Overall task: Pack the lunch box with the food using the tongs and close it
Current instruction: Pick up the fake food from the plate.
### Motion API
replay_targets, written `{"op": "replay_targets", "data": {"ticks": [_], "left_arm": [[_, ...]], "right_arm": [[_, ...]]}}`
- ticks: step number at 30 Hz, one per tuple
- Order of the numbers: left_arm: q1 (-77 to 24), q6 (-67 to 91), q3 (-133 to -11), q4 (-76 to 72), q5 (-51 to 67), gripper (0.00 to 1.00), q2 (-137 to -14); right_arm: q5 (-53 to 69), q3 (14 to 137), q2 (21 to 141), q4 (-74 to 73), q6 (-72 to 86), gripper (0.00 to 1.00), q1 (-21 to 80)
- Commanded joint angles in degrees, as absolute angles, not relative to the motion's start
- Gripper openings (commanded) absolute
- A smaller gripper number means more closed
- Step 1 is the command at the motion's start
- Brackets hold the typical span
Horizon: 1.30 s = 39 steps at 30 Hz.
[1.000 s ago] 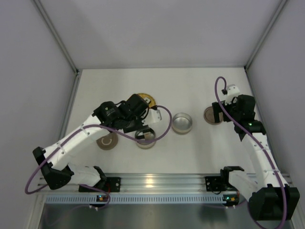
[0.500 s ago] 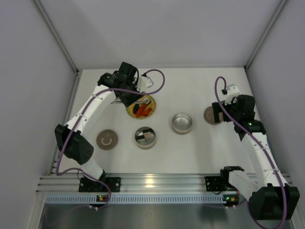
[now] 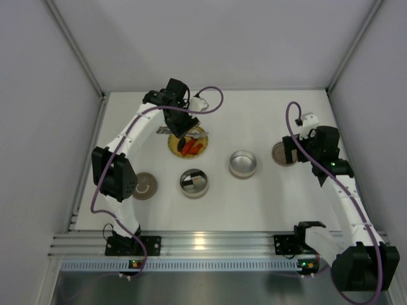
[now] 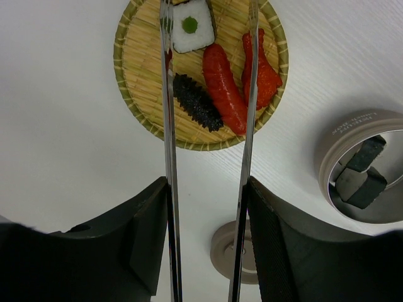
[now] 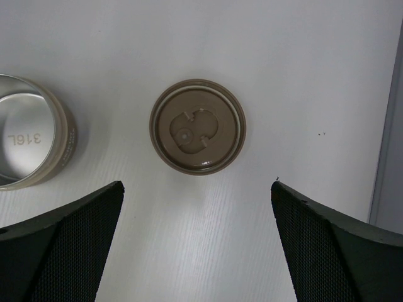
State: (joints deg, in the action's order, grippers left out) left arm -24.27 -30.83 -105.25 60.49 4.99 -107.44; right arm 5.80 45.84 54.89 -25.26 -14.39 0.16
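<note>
My left gripper (image 4: pixel 206 189) holds the tongs (image 4: pixel 168 113), one pad against each silver arm. The two arms stand apart and reach over the round woven plate (image 4: pixel 141 75); their tips run off the top of the left wrist view. On the plate lies food: a white sushi roll (image 4: pixel 192 26), two red pieces (image 4: pixel 223 88), a dark piece (image 4: pixel 196 100). The nearer lunch box tin (image 3: pixel 193 183) holds dark pieces (image 4: pixel 365 173). In the top view the left gripper (image 3: pixel 180 124) hangs over the plate's far side. My right gripper (image 5: pixel 197 189) is open above a brown lid (image 5: pixel 197 126).
An empty metal tin (image 3: pixel 243 163) stands mid-table, its rim (image 5: pixel 60 141) at the left of the right wrist view. A second brown lid (image 3: pixel 145 185) lies left of the filled tin. Grey walls enclose the table on three sides.
The left arm swung with the tongs from above the filled tin back to the woven plate. The right arm has not moved.
</note>
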Motion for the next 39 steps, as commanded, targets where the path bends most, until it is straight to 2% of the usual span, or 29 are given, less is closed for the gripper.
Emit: {"op": "replay_targets", "data": {"ticks": [1, 18, 39], "left_arm": [[-23.73, -29.71, -107.84, 57.83, 5.80, 0.56, -108.37], [-21.45, -28.48, -106.26, 55.37, 3.69, 0.58, -110.65], [-21.36, -28.92, -105.91, 57.48, 5.01, 0.53, -111.80]], "right_arm": [[5.80, 46.58, 55.11, -22.68, -14.41, 0.99, 0.79], [5.63, 46.67, 55.02, -22.76, -14.50, 0.99, 0.70], [4.92, 46.76, 55.11, -22.50, -15.12, 0.99, 0.53]]}}
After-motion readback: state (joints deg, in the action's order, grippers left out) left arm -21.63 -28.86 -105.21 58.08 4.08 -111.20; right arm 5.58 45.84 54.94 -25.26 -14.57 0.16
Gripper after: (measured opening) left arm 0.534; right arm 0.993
